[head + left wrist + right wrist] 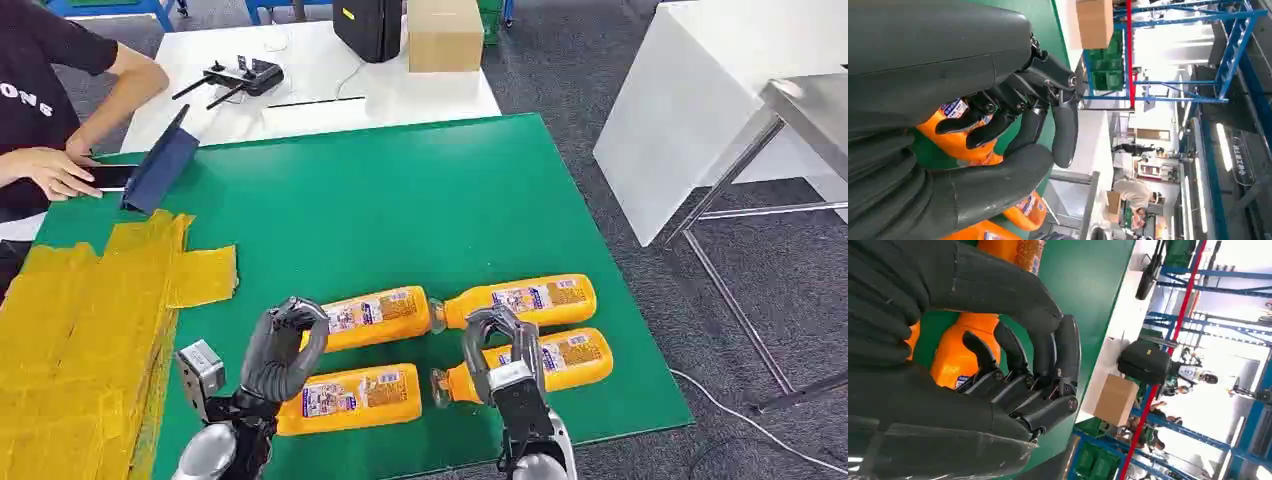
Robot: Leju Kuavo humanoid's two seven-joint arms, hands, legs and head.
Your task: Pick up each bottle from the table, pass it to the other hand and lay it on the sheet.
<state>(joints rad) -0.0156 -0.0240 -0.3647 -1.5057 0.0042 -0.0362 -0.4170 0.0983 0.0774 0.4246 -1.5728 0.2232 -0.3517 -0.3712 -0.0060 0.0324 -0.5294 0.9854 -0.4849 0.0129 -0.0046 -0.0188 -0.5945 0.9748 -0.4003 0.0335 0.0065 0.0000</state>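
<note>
Bottles of glossy orange plastic with printed labels lie on their sides in two rows at the lower middle of the head view, on the smooth green bench (400,200): upper-left bottle (375,318), upper-right bottle (525,299), lower-left bottle (355,398), lower-right bottle (545,366). Crinkled yellow sheet (80,330) covers the lower left. The left robot hand (283,350), dark and jointed, hangs over the left pair with fingers curled, gripping nothing. The right robot hand (505,350) hangs over the lower-right bottle, fingers likewise curled and empty. A brown cardboard box (445,35) stands at the top.
</note>
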